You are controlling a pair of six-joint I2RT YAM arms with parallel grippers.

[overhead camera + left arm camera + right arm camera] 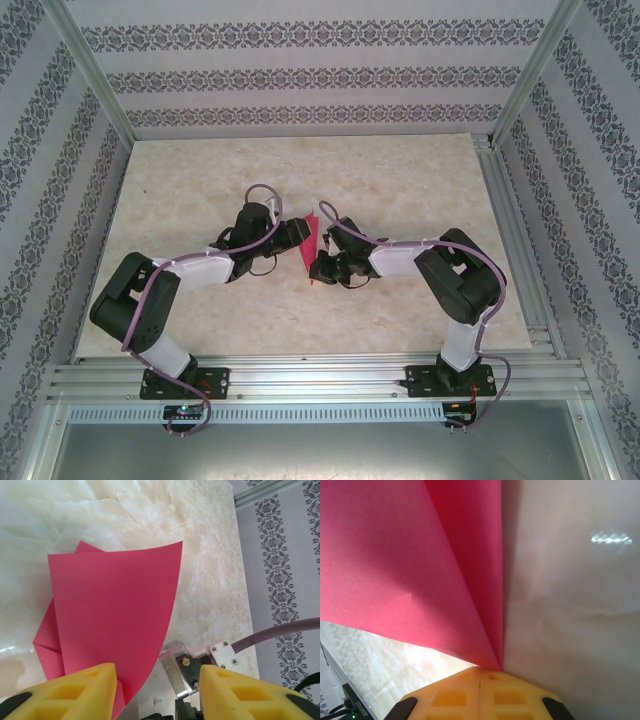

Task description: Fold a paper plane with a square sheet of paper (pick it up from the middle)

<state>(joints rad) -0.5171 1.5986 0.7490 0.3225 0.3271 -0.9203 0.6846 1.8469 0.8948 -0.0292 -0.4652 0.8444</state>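
The right hand (480,671) pinches the sheet of paper (115,615) tight at its fold, so hold firm. The left hand (157,675) is wide, holding nothing. It should line up the edges first, then press.

I count one sheet of paper (308,245), one table (400,180) under it, and two grippers flanking that sheet: the left gripper (297,232) and the right gripper (321,266).

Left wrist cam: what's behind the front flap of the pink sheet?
A second layer of the sheet of paper pokes out past the flap's top-left and lower-left edges, with the marble table beyond. Whatever lies directly behind the flap is covered.
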